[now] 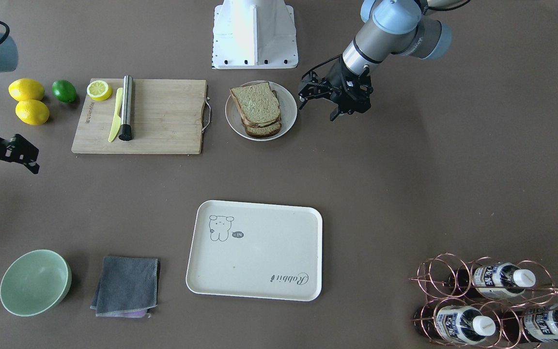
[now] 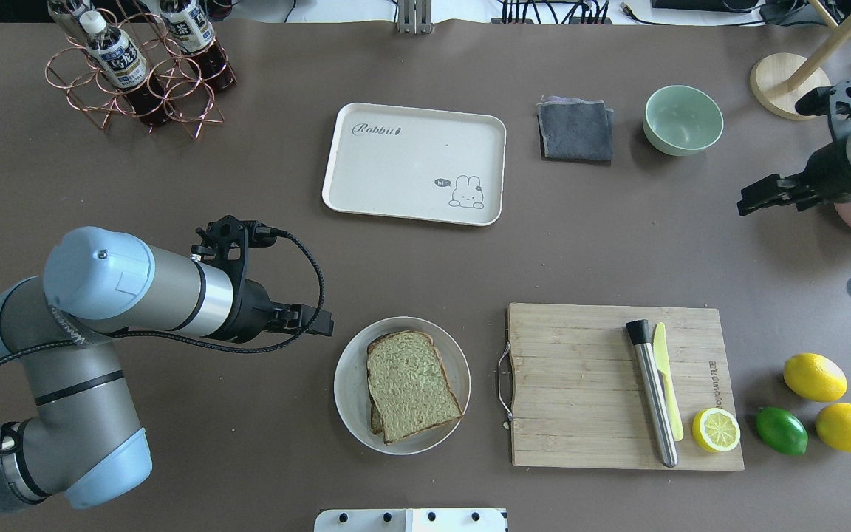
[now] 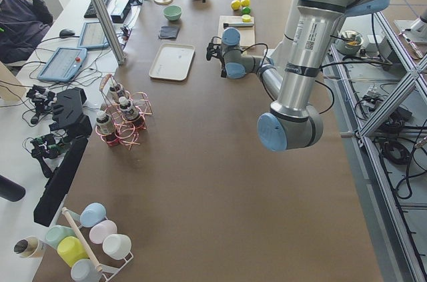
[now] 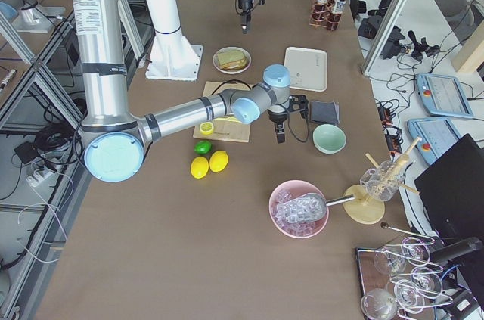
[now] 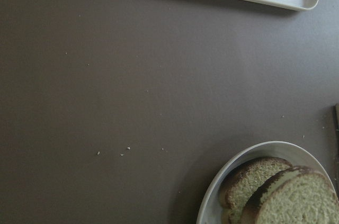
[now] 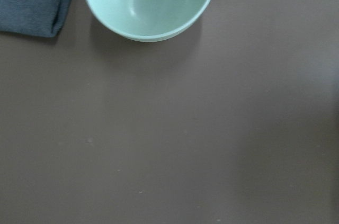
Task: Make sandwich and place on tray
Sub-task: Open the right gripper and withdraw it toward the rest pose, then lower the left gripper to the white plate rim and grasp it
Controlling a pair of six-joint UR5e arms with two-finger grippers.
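Two brown-crusted bread slices (image 2: 411,384) with greenish-tan faces lie stacked on a round white plate (image 2: 348,384) near the robot's base. They also show in the front view (image 1: 255,106) and the left wrist view (image 5: 275,192). No egg shows in any view. The cream tray (image 2: 414,162) with the animal drawing lies empty further out, also in the front view (image 1: 255,249). My left gripper (image 2: 322,323) hovers just left of the plate, open and empty (image 1: 317,104). My right gripper (image 2: 754,198) is open and empty, high beside the green bowl.
A wooden cutting board (image 2: 580,384) right of the plate carries a steel rod, a yellow knife and a lemon half. Two lemons and a lime (image 2: 781,430) lie beyond it. A green bowl (image 2: 682,120), a grey cloth (image 2: 575,131) and a copper bottle rack (image 2: 137,66) stand along the far side.
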